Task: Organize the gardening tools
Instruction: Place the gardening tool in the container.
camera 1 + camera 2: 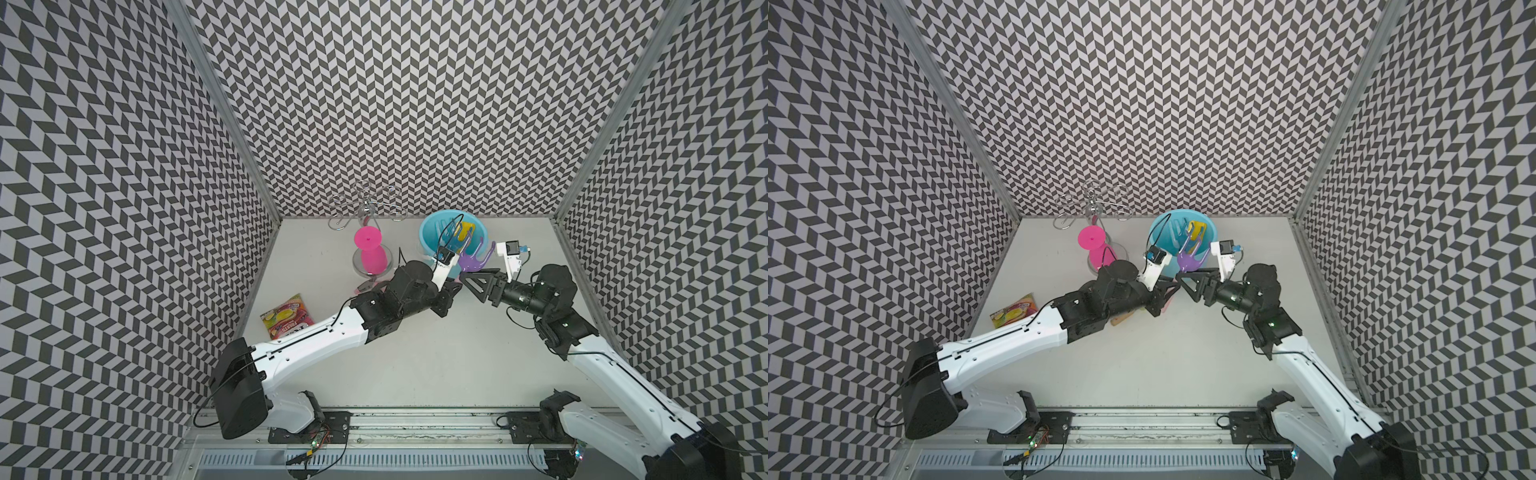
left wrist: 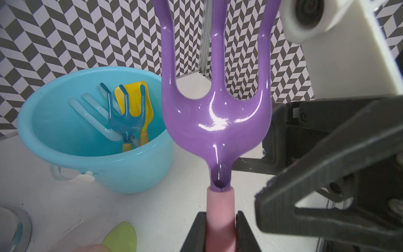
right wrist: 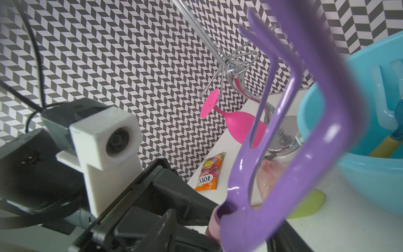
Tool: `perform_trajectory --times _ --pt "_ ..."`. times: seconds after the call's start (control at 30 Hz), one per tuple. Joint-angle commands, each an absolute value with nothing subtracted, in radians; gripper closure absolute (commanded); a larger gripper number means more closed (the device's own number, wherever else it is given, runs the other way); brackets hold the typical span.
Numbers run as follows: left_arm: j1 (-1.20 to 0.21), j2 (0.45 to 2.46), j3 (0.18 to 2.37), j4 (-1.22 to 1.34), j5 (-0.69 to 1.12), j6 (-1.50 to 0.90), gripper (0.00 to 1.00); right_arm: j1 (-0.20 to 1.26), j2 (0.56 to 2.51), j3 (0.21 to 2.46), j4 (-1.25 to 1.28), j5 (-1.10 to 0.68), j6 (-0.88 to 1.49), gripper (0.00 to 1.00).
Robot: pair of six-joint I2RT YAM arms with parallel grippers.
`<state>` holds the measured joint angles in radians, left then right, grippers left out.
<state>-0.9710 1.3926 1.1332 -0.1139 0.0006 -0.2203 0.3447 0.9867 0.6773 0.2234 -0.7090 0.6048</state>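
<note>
Since the left gripper is clamped tight on its pink handle, the glossy purple plastic 3-tine fork stands tines-up at 5 o'clock of the light-blue plastic bucket. That likely sets up a handle-first drop beside the 3 tools inside. The right gripper, jaws apart and empty, sits at 6 o'clock of the tines, maybe for a handover.

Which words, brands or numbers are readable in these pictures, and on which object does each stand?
"FOX'S": on the snack packet, right wrist view.
"FRUITS": same packet, next to the brand.
Smaller print on it: too blurred to read.
No other text is legible.
</note>
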Motion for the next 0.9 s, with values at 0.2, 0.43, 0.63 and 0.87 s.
perform_trajectory --times 0.2,0.43,0.63,0.87 --pt "-0.994 1.364 1.123 -0.053 -0.004 -0.209 1.00 0.351 1.016 0.704 0.352 -0.726 0.663 0.56" --pt "-1.014 1.373 1.129 -0.059 -0.030 -0.192 1.00 0.351 1.038 0.703 0.317 -0.701 0.659 0.77" --pt "-1.017 1.376 1.129 -0.060 -0.043 -0.184 1.00 0.351 1.041 0.703 0.290 -0.664 0.652 0.96" --pt "-1.017 1.377 1.134 -0.061 -0.074 -0.184 0.69 0.351 1.064 0.720 0.270 -0.629 0.642 1.00"
